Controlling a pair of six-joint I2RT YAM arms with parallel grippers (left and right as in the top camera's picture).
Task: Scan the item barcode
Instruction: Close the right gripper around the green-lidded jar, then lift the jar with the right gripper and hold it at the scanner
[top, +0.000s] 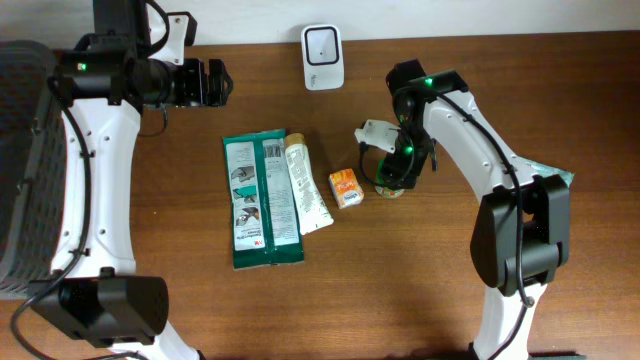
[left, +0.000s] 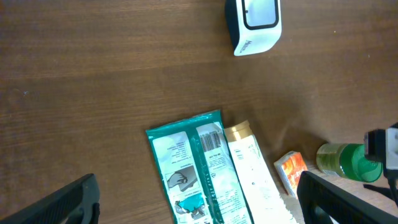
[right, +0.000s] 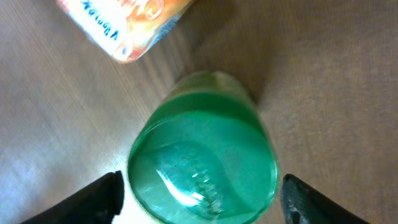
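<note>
While green bottle (right: 202, 155) sat on table (top: 420, 300), just right of orange box (top: 345, 188), right gripper (right: 200, 186) straddled it, fingers (right: 93, 200) spread, slim gap either side: released. Left gripper (left: 199, 196) gaped wide, empty, above table's far left. Scanner (top: 323, 56) stood at far edge, well apart.

Green see-through bottle (right: 202, 155), looks like it's standing upright on the desk (top: 420, 290), round top facing up. In the overhead view it's down and to the right of the white barcode scanner (top: 322, 57), well apart from it.
</note>
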